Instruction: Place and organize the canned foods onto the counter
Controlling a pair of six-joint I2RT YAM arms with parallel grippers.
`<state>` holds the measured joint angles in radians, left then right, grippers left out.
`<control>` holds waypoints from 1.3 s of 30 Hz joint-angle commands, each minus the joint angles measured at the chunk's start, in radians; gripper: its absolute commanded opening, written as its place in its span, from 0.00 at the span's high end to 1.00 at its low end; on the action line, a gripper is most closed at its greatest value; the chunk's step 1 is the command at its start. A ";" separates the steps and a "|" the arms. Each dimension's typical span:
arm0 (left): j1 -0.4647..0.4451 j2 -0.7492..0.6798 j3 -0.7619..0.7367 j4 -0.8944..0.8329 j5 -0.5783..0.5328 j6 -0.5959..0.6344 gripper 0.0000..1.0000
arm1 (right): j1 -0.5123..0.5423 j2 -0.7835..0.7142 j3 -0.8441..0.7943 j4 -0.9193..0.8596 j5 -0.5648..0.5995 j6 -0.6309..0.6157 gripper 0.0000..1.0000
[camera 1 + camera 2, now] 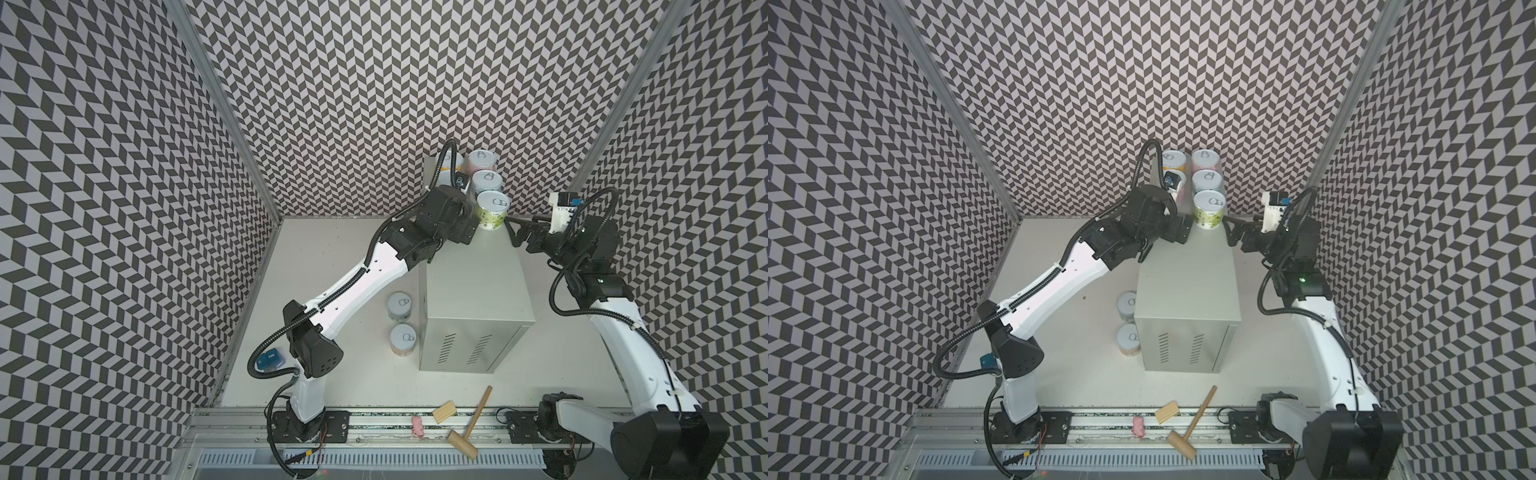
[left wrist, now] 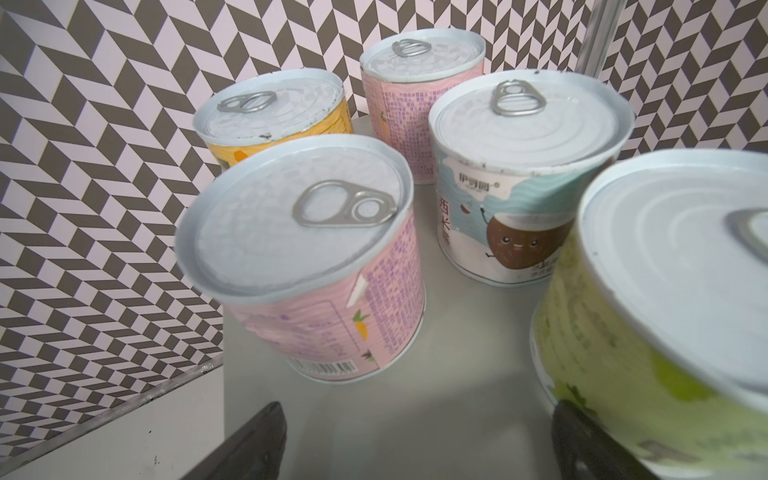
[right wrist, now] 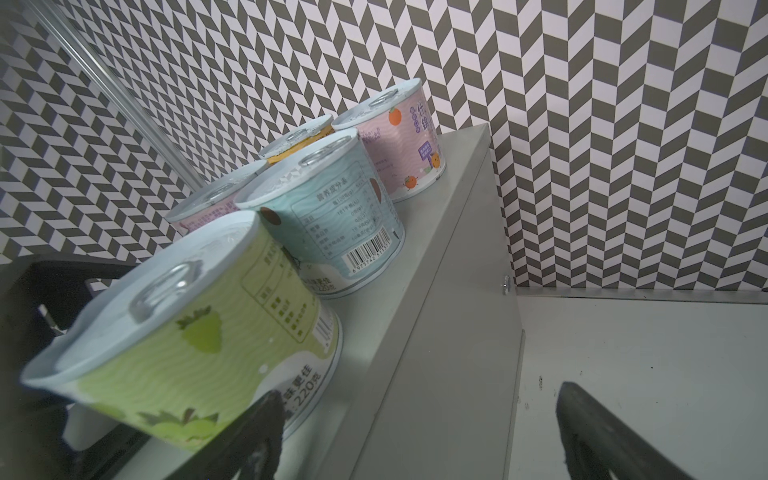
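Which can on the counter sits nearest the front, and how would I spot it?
Start at the tall grey counter on the white table. Five cans cluster at its far end. The green can is the frontmost, the only one with a lime-green label.

Green can (image 3: 199,332): "220克"; blue can (image 2: 511,199): "西米".
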<state>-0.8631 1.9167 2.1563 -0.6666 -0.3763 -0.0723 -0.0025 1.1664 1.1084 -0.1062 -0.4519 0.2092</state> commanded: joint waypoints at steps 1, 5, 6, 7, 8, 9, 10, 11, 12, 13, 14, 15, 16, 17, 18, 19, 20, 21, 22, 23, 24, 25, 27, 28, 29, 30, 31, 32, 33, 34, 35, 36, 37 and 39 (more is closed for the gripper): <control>0.007 -0.022 -0.014 -0.016 -0.006 -0.006 0.00 | 0.018 0.010 0.019 0.010 -0.021 -0.025 0.01; 0.007 -0.020 -0.014 -0.014 -0.001 -0.006 0.00 | 0.017 0.009 0.018 0.007 -0.012 -0.027 0.01; 0.006 -0.020 -0.014 -0.014 0.002 -0.006 0.00 | 0.018 0.011 0.018 0.005 -0.010 -0.026 0.01; 0.007 -0.020 -0.014 -0.014 0.002 -0.005 0.00 | 0.018 0.010 0.018 0.003 -0.005 -0.026 0.01; 0.007 -0.019 -0.012 -0.016 0.002 -0.006 0.00 | 0.018 0.010 0.017 0.003 0.000 -0.024 0.01; 0.008 -0.019 -0.012 -0.016 0.002 -0.006 0.00 | 0.018 0.008 0.018 0.001 0.010 -0.024 0.01; 0.007 -0.021 -0.013 -0.016 0.001 -0.006 0.00 | 0.018 0.007 0.017 0.000 0.016 -0.023 0.01; 0.006 -0.021 -0.012 -0.016 0.001 -0.004 0.00 | 0.018 0.006 0.016 0.000 0.024 -0.022 0.01; 0.007 -0.023 -0.011 -0.017 -0.002 -0.004 0.00 | 0.018 0.005 0.016 -0.002 0.032 -0.022 0.01; 0.007 -0.027 -0.011 -0.017 -0.003 -0.004 0.00 | 0.017 0.003 0.016 -0.002 0.038 -0.020 0.01; 0.007 -0.029 -0.012 -0.018 -0.005 -0.004 0.00 | 0.019 0.003 0.016 -0.005 0.045 -0.018 0.01; 0.007 -0.034 -0.013 -0.022 -0.008 -0.004 0.00 | 0.017 0.000 0.016 -0.005 0.055 -0.017 0.01; 0.007 -0.038 -0.014 -0.024 -0.010 -0.005 0.00 | 0.018 -0.003 0.016 -0.006 0.065 -0.015 0.01; 0.007 -0.045 -0.020 -0.021 -0.010 -0.003 0.00 | 0.018 -0.006 0.015 -0.006 0.073 -0.015 0.01; 0.007 -0.052 -0.032 -0.013 -0.010 -0.002 0.00 | 0.018 -0.010 0.016 -0.006 0.079 -0.014 0.01; 0.010 -0.059 -0.044 -0.005 -0.007 -0.001 0.00 | 0.018 -0.012 0.016 -0.008 0.081 -0.014 0.01; 0.012 -0.063 -0.052 0.001 0.001 0.002 0.00 | 0.018 -0.014 0.017 -0.009 0.081 -0.014 0.01; 0.012 -0.064 -0.054 0.001 0.010 0.004 0.00 | 0.018 -0.014 0.019 -0.010 0.080 -0.012 0.01; 0.012 -0.061 -0.053 0.002 0.019 0.006 0.00 | 0.018 -0.016 0.019 -0.012 0.080 -0.011 0.01; 0.013 -0.059 -0.053 0.004 0.027 0.009 0.00 | 0.018 -0.017 0.019 -0.016 0.079 -0.011 0.01; 0.013 -0.058 -0.053 0.004 0.035 0.011 0.00 | 0.018 -0.019 0.019 -0.017 0.080 -0.012 0.01; 0.013 -0.054 -0.052 0.004 0.043 0.012 0.00 | 0.018 -0.020 0.019 -0.018 0.079 -0.014 0.01; 0.013 -0.052 -0.053 0.007 0.058 0.014 0.00 | 0.018 -0.025 0.016 -0.016 0.078 -0.013 0.01; 0.013 -0.051 -0.053 0.008 0.060 0.016 0.00 | 0.018 -0.024 0.016 -0.015 0.078 -0.013 0.01; 0.013 -0.050 -0.053 0.010 0.064 0.017 0.00 | 0.018 -0.024 0.015 -0.015 0.075 -0.014 0.01; 0.013 -0.048 -0.053 0.012 0.070 0.018 0.00 | 0.018 -0.023 0.016 -0.016 0.071 -0.015 0.01; 0.013 -0.045 -0.050 0.012 0.074 0.019 0.00 | 0.018 -0.021 0.016 -0.016 0.070 -0.015 0.01; 0.013 -0.043 -0.049 0.012 0.078 0.020 0.00 | 0.018 -0.019 0.016 -0.015 0.068 -0.015 0.01; 0.012 -0.042 -0.047 0.010 0.079 0.020 0.00 | 0.018 -0.019 0.015 -0.014 0.066 -0.014 0.01; 0.012 -0.040 -0.047 0.010 0.080 0.020 0.00 | 0.018 -0.019 0.014 -0.014 0.064 -0.015 0.01; 0.012 -0.038 -0.047 0.011 0.081 0.020 0.00 | 0.018 -0.019 0.014 -0.013 0.063 -0.016 0.01; 0.012 -0.037 -0.046 0.010 0.082 0.022 0.00 | 0.018 -0.017 0.015 -0.013 0.061 -0.016 0.01; 0.011 -0.034 -0.046 0.009 0.083 0.022 0.00 | 0.018 -0.016 0.017 -0.014 0.058 -0.017 0.01; 0.012 -0.032 -0.044 0.009 0.086 0.022 0.00 | 0.018 -0.013 0.019 -0.012 0.053 -0.016 0.01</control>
<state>-0.8505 1.8847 2.1113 -0.6514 -0.3084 -0.0635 0.0067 1.1595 1.1099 -0.1184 -0.3889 0.2070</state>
